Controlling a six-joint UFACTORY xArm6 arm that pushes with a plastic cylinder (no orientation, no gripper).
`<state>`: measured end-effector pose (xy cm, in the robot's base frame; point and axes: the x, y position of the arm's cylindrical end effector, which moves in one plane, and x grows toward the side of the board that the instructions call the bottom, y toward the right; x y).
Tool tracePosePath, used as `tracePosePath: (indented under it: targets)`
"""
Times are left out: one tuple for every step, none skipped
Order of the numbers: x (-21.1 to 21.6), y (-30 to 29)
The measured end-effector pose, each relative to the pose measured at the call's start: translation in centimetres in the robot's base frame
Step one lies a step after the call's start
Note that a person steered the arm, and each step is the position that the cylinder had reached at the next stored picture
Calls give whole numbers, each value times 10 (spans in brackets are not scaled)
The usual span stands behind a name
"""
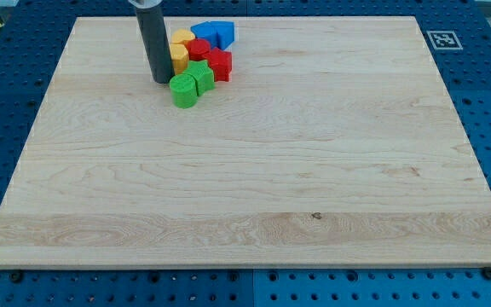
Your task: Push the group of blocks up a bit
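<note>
A tight group of blocks lies near the view's top, left of centre. It holds a green cylinder (182,90) at the bottom left, a green star-like block (200,76) beside it, a red block (219,64), another red block (198,49), a yellow block (179,56), a second yellow block (181,37) and two blue blocks (215,33) at the top. My tip (161,79) stands on the board just left of the group, close to the green cylinder and the yellow block.
The wooden board (245,170) lies on a blue perforated table. A black-and-white marker tag (443,39) sits off the board's top right corner. The group lies close to the board's top edge.
</note>
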<state>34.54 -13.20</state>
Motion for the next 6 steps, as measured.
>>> tracePosePath:
  targets:
    - [27, -19]
    - [58, -34]
    - [71, -18]
    - [65, 33]
    - [64, 34]
    - [48, 34]
